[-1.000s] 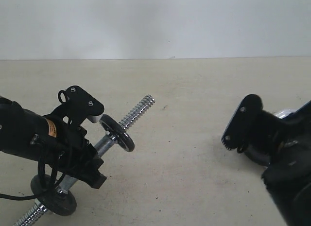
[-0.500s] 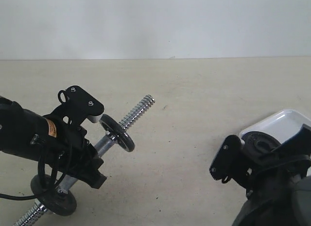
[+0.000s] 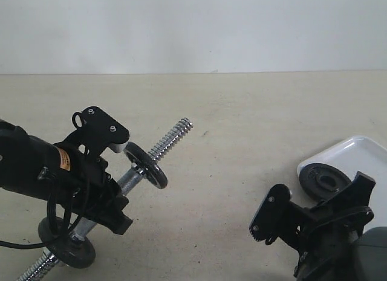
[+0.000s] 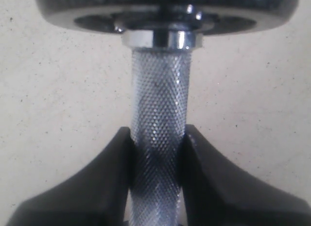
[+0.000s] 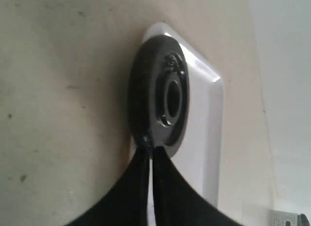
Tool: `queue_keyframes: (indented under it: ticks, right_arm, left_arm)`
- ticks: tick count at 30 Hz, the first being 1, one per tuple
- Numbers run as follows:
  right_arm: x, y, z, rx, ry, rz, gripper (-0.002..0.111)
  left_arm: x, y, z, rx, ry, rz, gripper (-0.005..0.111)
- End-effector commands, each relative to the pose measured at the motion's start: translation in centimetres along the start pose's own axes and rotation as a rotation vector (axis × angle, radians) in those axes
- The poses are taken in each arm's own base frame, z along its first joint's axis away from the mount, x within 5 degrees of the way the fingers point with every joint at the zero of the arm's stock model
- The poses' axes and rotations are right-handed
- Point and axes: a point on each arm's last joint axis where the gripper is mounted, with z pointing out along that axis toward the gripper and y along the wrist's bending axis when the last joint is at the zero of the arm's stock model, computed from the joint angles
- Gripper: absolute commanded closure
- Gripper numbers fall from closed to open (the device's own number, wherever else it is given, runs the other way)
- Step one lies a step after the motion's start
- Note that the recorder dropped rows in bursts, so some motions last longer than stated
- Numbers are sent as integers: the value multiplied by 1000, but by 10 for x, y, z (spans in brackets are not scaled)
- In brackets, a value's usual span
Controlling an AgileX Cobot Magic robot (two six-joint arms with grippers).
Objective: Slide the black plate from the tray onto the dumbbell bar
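Clamps left gripper (image 4: pixel 156 143) on knurled chrome dumbbell bar (image 4: pixel 158 90), lower left; holds right gripper (image 5: pixel 149 150) pinched shut beside round black iron plate (image 3: pixel 325 180) in white tray (image 3: pixel 354 147), lower right.

A beige tabletop (image 3: pixel 242 112) carries the white tray (image 3: pixel 363 145) at right and the dumbbell bar (image 3: pixel 172 136) at left.

The left tool (image 4: pixel 158 133) clamps the dumbbell bar (image 4: pixel 158 85) between its jaws; the right tool (image 5: pixel 149 150) has its jaws pressed together.

Shallow white rectangular tray (image 3: pixel 357 149) runs off the exterior view's right edge; chrome knurled dumbbell bar (image 3: pixel 172 138) (mid-shaft) hidden behind black left arm (image 3: pixel 36 166).
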Motion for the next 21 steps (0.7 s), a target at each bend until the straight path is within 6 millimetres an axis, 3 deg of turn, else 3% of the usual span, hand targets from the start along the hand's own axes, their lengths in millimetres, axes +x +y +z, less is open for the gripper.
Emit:
queue_keyframes:
  ticks: [1,21]
  right_arm:
    - [1,0,0,-3,-6,-6,109]
    - [6,13,10,97,10,-136,109]
  left_arm:
    - [-60,13,-29,-139,-604,-10,102]
    - [-59,13,-29,-140,-598,-2,102]
